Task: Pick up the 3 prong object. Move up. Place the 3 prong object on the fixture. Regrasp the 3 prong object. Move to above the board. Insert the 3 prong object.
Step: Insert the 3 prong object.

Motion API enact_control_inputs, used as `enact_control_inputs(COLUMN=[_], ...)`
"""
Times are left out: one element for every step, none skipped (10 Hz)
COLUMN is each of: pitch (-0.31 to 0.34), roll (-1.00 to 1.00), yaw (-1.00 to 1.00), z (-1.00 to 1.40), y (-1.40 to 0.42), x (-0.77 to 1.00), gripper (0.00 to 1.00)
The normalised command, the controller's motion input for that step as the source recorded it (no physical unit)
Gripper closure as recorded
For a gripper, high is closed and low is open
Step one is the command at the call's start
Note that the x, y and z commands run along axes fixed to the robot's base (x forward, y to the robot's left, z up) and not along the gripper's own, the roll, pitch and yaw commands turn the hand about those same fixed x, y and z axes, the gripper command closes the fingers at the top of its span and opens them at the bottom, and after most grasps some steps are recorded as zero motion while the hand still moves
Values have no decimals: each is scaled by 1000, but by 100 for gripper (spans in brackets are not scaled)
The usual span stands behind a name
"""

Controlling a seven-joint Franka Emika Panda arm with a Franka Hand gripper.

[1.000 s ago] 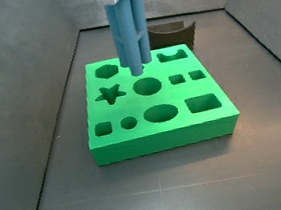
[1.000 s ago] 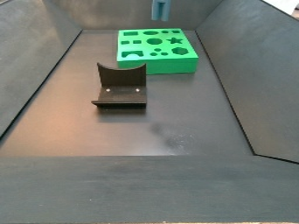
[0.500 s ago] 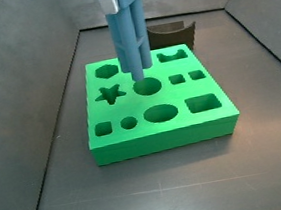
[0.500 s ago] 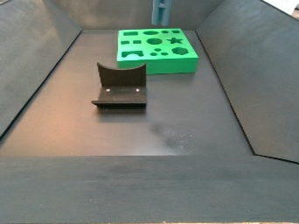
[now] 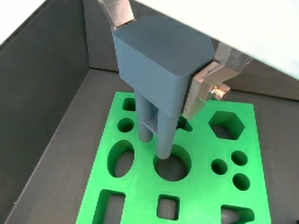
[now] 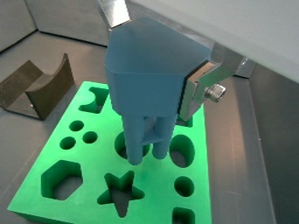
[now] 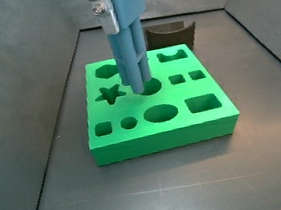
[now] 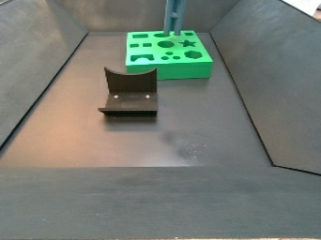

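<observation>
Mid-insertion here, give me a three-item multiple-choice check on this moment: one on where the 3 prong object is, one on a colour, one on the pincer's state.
1. Where are the prongs of the 3 prong object?
A. at a round hole in the board
B. resting on the fixture
C. lying on the floor

2. What colour is the board?
A. red
B. bright green
C. white

3. What is the pincer doing above the board?
A. open and empty
B. shut on the fixture
C. shut on the 3 prong object

Answers: 1 A, in both wrist views the prong tips sit at a round hole. 2 B, every view shows a green slab. 3 C, a silver finger presses on the blue-grey body; the fixture stands apart on the floor.
</observation>
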Motion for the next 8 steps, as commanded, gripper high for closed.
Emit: enact_control_inputs(pitch=[19, 53, 23, 21, 27, 24, 4, 0], roll=[0, 47, 30, 26, 37, 31, 21, 10], yaw=[469, 486, 509, 517, 571, 577, 617, 631], z=[0, 0, 0, 0, -43, -77, -123, -146], y=[526, 543, 503, 491, 494, 503, 480, 457], x=[123, 126, 134, 126, 57, 40, 11, 17], gripper=[100, 100, 100, 100, 100, 100, 100, 100])
